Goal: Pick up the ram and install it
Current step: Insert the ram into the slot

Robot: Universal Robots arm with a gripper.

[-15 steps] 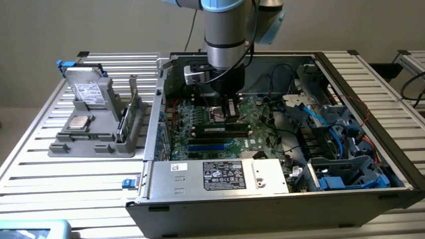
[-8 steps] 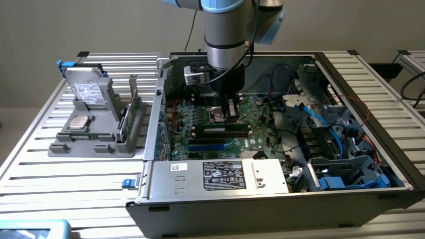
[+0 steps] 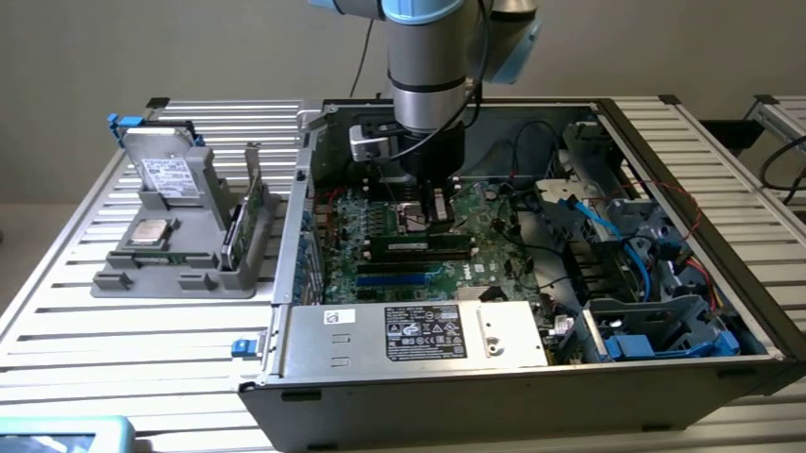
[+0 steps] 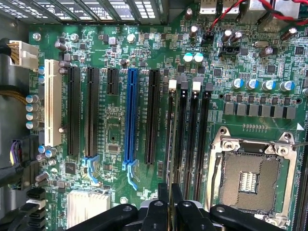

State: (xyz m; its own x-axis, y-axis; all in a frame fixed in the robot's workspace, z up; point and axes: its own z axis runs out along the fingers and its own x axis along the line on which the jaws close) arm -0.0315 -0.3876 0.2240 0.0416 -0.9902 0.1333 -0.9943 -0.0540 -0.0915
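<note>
The ram [image 3: 425, 247] stands on edge in the motherboard [image 4: 110, 122] slot farthest from the processor socket [image 4: 250, 180]. The fingers [image 4: 163, 199] are narrow, clamped on its top edge. The open computer case [image 3: 504, 387] rests on a ribbed metal tabletop [image 3: 126, 330] beside a gray parts holder [image 3: 164, 280]. A plain beige wall [image 3: 189, 47] stands behind.

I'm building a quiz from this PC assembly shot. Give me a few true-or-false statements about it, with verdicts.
1. The gripper hangs over the grey holder. False: it is inside the case, just above the motherboard.
2. The processor socket is empty. True.
3. The blue slot holds a card. False: it is empty.
4. A hard drive stands in the holder. True.
</note>
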